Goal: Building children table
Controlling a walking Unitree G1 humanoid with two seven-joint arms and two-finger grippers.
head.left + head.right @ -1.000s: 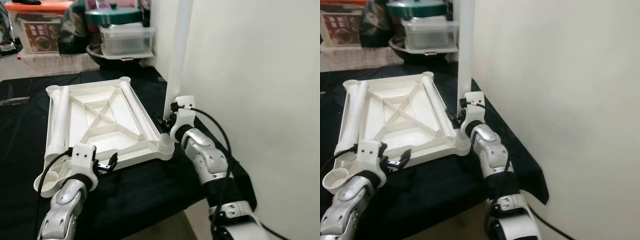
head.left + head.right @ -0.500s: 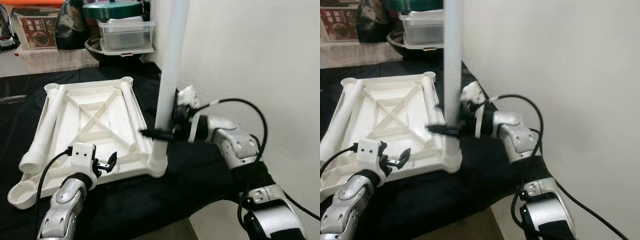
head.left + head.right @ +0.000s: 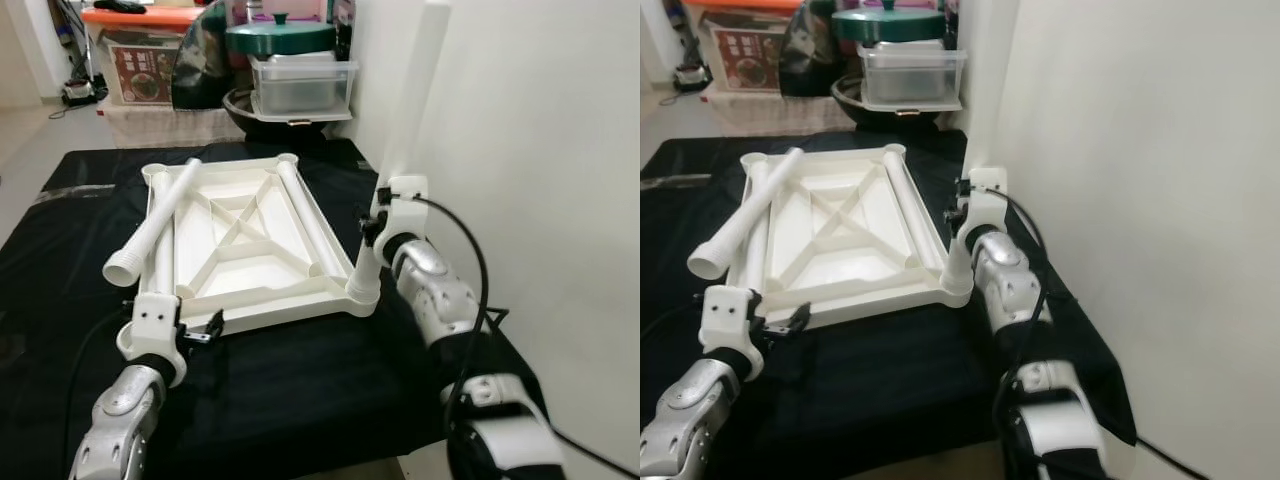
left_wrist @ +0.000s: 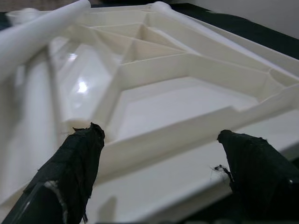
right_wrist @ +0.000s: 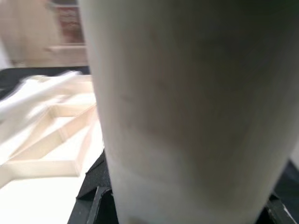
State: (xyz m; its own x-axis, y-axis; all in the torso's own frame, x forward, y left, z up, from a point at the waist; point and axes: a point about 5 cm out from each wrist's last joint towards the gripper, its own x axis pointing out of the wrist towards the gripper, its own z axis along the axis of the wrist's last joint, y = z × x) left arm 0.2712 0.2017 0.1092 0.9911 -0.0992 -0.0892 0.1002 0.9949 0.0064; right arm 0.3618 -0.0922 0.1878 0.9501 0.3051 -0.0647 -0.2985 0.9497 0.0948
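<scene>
the right gripper (image 3: 372,228) is sitting tucked against the near side of the upright white table leg (image 3: 405,125), so its fingers are mostly hidden; in the right wrist view the leg's smooth matte tube (image 5: 187,112) is blocking nearly everything, with black finger parts just peeking out on either side at its base, so the fingers are closed around it. the leg's top is running out of the picture's upper edge. its foot is standing in the round corner socket (image 3: 363,291) of the upturned white tabletop (image 3: 245,235), leaning a little toward the pale wall (image 3: 540,180).

compared with half a second ago, the right arm is now drawn in close beside the leg instead of reaching across it, and the loose second leg (image 3: 152,222) is now lying aslant over the tabletop's left rail with its open flared end jutting past the rim.

the left gripper (image 3: 200,328) is hovering at the tabletop's near edge, its two frayed black fingers (image 4: 77,154) spread wide with nothing between them. the tabletop is glossy moulded plastic, rectangular, braced by crossing ribs, resting on a surface draped in black cloth (image 3: 290,390). behind, a clear plastic tub (image 3: 300,85) and a green lidded pot (image 3: 278,35) are stacked up, slightly soft in focus.
</scene>
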